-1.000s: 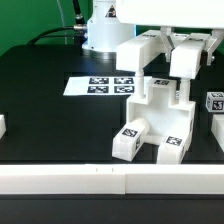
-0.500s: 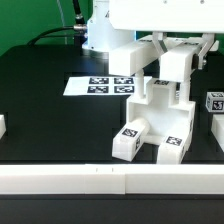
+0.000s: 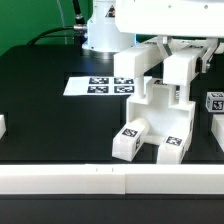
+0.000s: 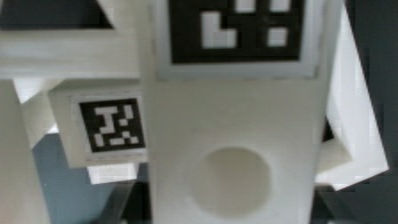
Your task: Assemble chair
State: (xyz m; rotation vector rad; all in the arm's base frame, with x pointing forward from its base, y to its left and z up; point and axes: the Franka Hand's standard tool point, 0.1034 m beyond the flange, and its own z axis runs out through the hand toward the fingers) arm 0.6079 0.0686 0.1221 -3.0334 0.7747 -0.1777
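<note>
The partly built chair (image 3: 152, 122) stands on the black table: a stepped white block with tags on its two front feet. My gripper (image 3: 185, 48) hangs right above its upper part, shut on a chunky white chair piece (image 3: 182, 70) whose lower end sits close to the block's top; contact cannot be told. In the wrist view this held piece (image 4: 240, 130) fills the middle, with a tag near one end and an oval recess near my gripper (image 4: 235, 208). A tagged chair face (image 4: 112, 125) shows behind it.
The marker board (image 3: 98, 86) lies flat behind the chair on the exterior view's left. Another tagged white piece (image 3: 215, 102) sits at the right edge, a small white part (image 3: 2, 127) at the left edge. A white rail (image 3: 110, 178) runs along the front.
My gripper with the held piece swung a little toward the exterior view's left, came back, and sank slightly toward the chair block. The grip stayed shut.
</note>
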